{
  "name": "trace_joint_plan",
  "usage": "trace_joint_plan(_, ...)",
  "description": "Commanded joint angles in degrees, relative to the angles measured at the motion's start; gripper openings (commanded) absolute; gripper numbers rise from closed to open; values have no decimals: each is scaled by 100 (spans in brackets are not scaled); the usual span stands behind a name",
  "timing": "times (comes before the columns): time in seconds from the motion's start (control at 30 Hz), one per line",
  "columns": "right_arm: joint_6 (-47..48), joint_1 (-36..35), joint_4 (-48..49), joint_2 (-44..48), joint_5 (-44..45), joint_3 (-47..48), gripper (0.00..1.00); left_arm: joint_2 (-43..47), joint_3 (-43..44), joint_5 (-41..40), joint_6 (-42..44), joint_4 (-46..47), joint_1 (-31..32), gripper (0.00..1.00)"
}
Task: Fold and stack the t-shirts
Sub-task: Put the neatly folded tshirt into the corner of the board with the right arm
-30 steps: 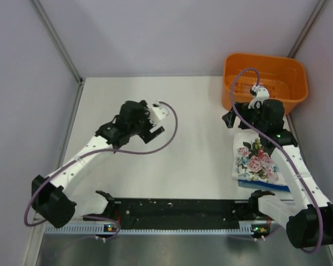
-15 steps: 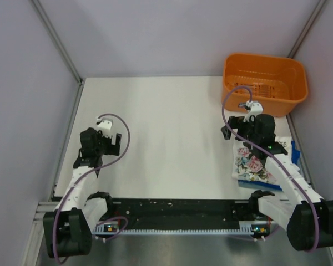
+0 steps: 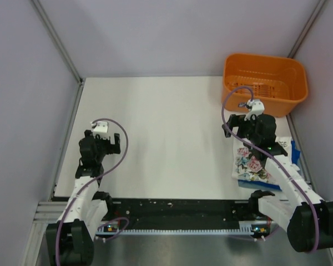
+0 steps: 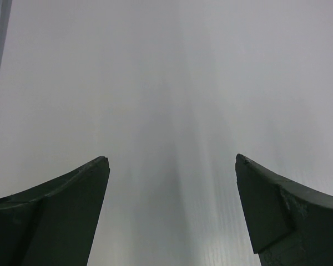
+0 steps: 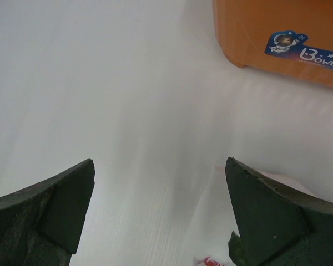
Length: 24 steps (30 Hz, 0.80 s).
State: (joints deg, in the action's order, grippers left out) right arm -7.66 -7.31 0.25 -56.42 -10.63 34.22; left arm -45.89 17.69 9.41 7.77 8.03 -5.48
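The folded white floral t-shirt [image 3: 252,163] lies on the folded royal blue t-shirt [image 3: 256,184] at the table's right side, partly under my right arm. Its white edge with a bit of red print shows in the right wrist view [image 5: 211,244]. My right gripper [image 3: 237,124] is open and empty, well above the stack's far left corner; its fingers [image 5: 266,219] stand wide apart. My left gripper [image 3: 102,148] is open and empty at the table's left side, pulled back near its base; the left wrist view shows only bare table between its fingers [image 4: 61,216].
An orange plastic basket [image 3: 265,81] stands at the back right, just beyond my right gripper; its wall with a sticker shows in the right wrist view [image 5: 277,33]. Pale walls enclose the white table [image 3: 161,133]. A black rail [image 3: 177,210] runs along the near edge.
My left arm has drawn back from the table's middle to the left near its base. My right gripper has come down slightly over the stack.
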Motion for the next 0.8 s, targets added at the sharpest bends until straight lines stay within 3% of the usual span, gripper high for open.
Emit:
trace_joint_plan(0.0,81,-51,282,149,61,-82,99,1,-64,35,-83,463,-32,99)
trace_joint_plan(0.77,107,-42,247,184,70,-99,99,62,-109,62,-126,489,-24,99)
